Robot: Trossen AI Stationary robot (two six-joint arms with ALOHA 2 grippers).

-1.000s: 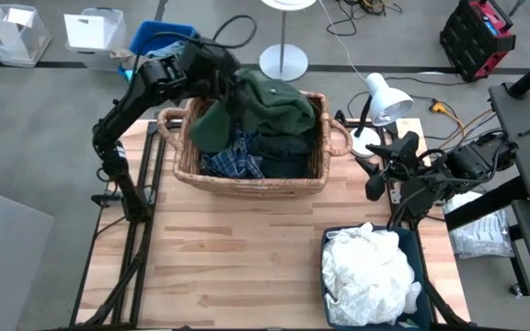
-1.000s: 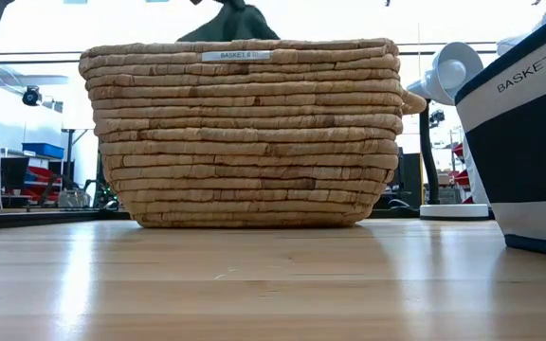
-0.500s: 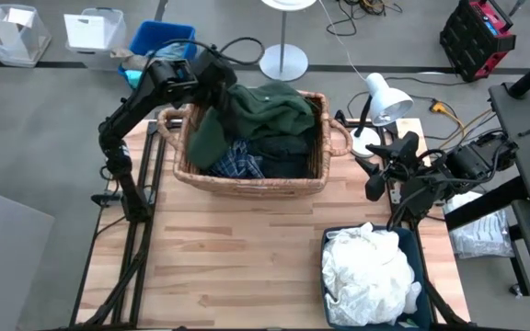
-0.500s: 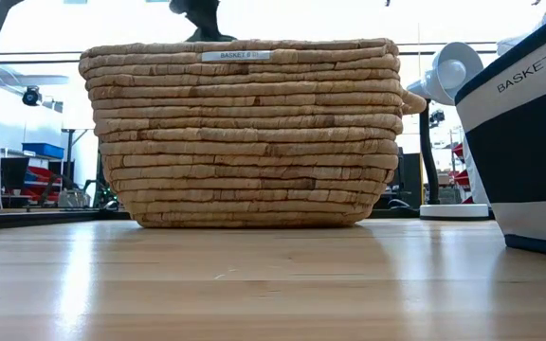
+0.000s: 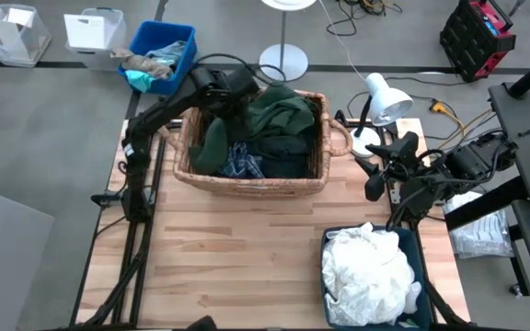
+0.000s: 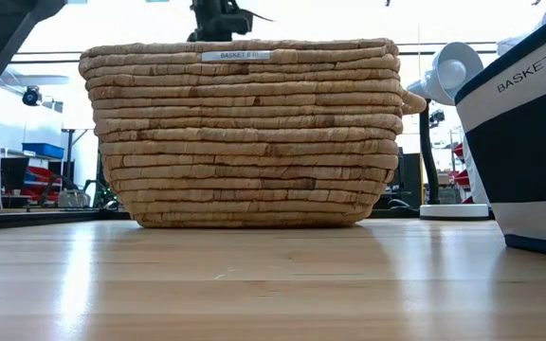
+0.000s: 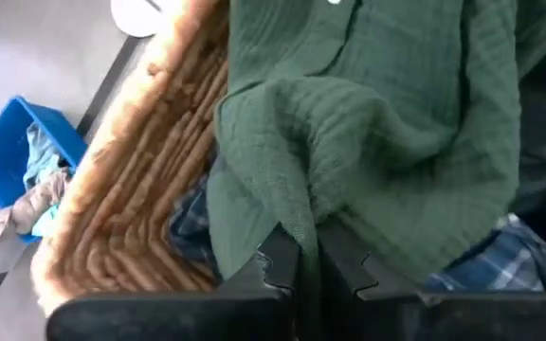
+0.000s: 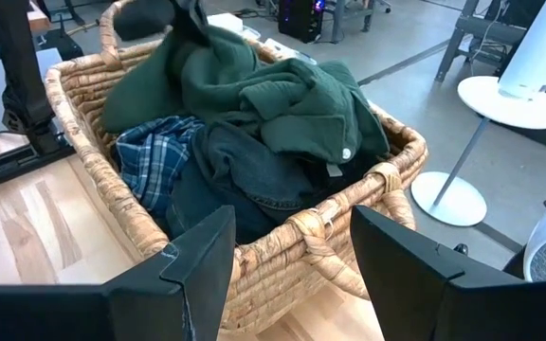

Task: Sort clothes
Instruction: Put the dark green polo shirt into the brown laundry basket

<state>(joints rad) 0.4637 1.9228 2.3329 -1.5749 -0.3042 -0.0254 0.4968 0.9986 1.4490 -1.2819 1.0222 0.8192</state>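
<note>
Since a second ago the left arm has swung in over the wicker basket's [image 5: 251, 179] far left corner, and the dark green garment [image 5: 279, 112] has sunk from a lifted heap back down onto the pile.

Nearest on the counter [image 5: 219, 257] sits the navy fabric bin [image 5: 419, 246], heaped with white clothes [image 5: 368, 274]. Behind it the right gripper [image 5: 375, 175] waits at the counter's right edge, its jaws standing half open with nothing between them, facing the wicker basket.

In the basket, the navy plaid garment [image 8: 154, 152] and a dark grey one [image 8: 245, 185] lie under the green one. The left gripper [image 7: 307, 260] is at the far left of the basket, jaws pinched shut on a fold of the green knit near its edge.

That knit looks soft, light and limp; I'd judge it will drape and stretch rather than lift as 1 piece, and it may drag the plaid up with it. A bunched fold nearer the middle would likely carry it cleaner than a thin hem.

Farthest off, on the floor, a blue bin [image 5: 164, 48] holds rags.
</note>
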